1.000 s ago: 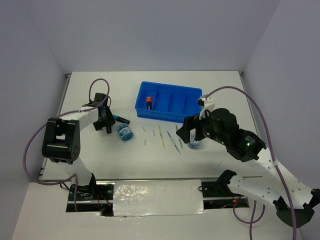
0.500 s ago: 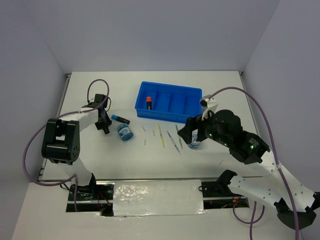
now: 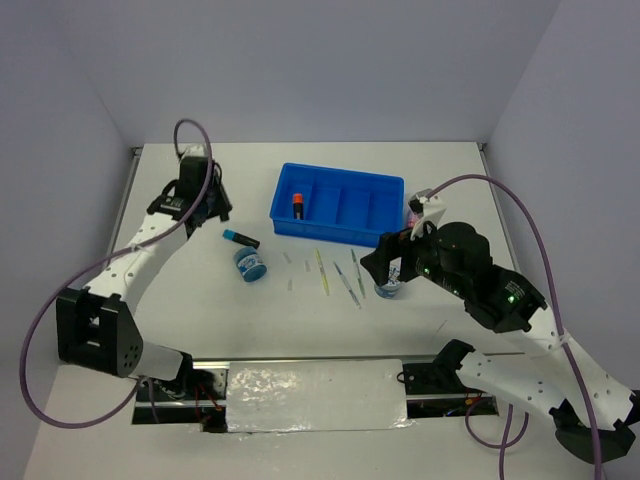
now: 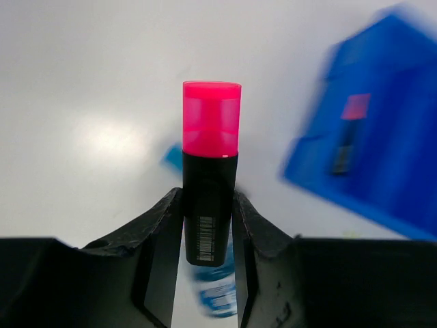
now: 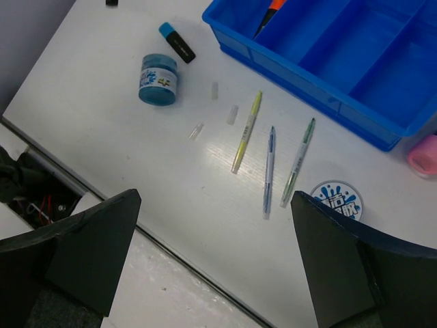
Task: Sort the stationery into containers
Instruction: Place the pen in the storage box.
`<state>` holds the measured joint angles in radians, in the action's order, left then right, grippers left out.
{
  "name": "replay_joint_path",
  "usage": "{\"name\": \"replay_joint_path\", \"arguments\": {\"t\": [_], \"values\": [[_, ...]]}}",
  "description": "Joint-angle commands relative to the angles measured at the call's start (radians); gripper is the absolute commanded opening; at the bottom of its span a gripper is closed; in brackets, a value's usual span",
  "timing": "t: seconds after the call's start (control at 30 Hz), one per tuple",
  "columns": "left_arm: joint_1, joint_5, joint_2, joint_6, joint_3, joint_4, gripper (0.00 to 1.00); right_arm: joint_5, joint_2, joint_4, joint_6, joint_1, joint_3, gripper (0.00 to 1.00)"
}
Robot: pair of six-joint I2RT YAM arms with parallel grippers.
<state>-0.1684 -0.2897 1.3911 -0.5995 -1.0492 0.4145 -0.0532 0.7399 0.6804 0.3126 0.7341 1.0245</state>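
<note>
In the left wrist view my left gripper (image 4: 208,205) is shut on a black highlighter with a pink cap (image 4: 211,123), held off the table and pointing away. From above, that gripper (image 3: 203,196) hangs left of the blue tray (image 3: 340,232). An orange-capped highlighter (image 3: 297,204) lies in the tray's left compartment. A blue-capped highlighter (image 3: 241,238) and a blue-white jar (image 3: 250,264) lie on the table. My right gripper (image 5: 215,198) stands open above three thin pens (image 5: 268,171) and a second jar (image 5: 336,199). A pink tube (image 5: 423,154) lies by the tray's right end.
Three small pale caps (image 5: 233,114) lie between the jar and the pens. The table's near edge with a metal rail (image 3: 310,385) runs in front of both arm bases. Grey walls close in the left, back and right sides.
The left gripper closed on the pink-capped highlighter, lifted it off the table and moved back and up, away from the blue-capped highlighter. The right gripper shifted slightly toward the second jar.
</note>
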Motion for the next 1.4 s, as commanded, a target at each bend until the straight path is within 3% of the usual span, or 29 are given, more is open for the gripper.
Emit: {"name": "replay_joint_path", "arguments": {"t": [0.0, 0.17, 0.27, 0.43, 0.7, 0.87, 0.9, 1.1, 1.13, 1.3, 1.37], "values": [[-0.085, 0.14, 0.046, 0.15, -0.23, -0.109, 0.01, -0.043, -0.013, -0.024, -0.003, -0.012, 0.032, 1.0], [-0.175, 0.178, 0.365, 0.256, -0.62, -0.008, 0.0, -0.037, -0.005, -0.001, 0.005, -0.018, 0.057, 1.0], [-0.195, 0.176, 0.499, 0.259, -0.756, 0.022, 0.03, -0.042, -0.013, 0.014, -0.001, -0.022, 0.06, 1.0], [-0.232, 0.149, 0.618, 0.296, -0.844, 0.029, 0.04, -0.051, -0.013, 0.033, -0.026, -0.025, 0.057, 1.0], [-0.27, 0.15, 0.663, 0.311, -0.85, 0.034, 0.11, -0.042, 0.007, 0.012, -0.033, -0.029, 0.045, 1.0], [-0.272, 0.155, 0.657, 0.288, -0.793, 0.01, 0.31, -0.028, 0.039, 0.001, -0.037, -0.03, 0.045, 1.0], [-0.273, 0.152, 0.66, 0.284, -0.793, 0.013, 0.41, -0.025, 0.044, -0.001, -0.037, -0.029, 0.045, 1.0], [-0.275, 0.116, 0.672, 0.257, -0.84, 0.033, 0.74, -0.014, 0.049, -0.004, -0.037, -0.027, 0.054, 1.0], [-0.275, 0.116, 0.671, 0.257, -0.851, 0.04, 0.84, -0.013, 0.05, -0.001, -0.038, -0.029, 0.055, 1.0], [-0.272, 0.052, 0.626, 0.215, -0.917, 0.095, 0.96, -0.017, 0.055, 0.005, -0.041, -0.03, 0.066, 1.0], [-0.269, -0.165, 0.58, 0.082, -0.896, 0.166, 0.99, -0.014, 0.053, 0.007, -0.043, -0.03, 0.068, 1.0]]}}
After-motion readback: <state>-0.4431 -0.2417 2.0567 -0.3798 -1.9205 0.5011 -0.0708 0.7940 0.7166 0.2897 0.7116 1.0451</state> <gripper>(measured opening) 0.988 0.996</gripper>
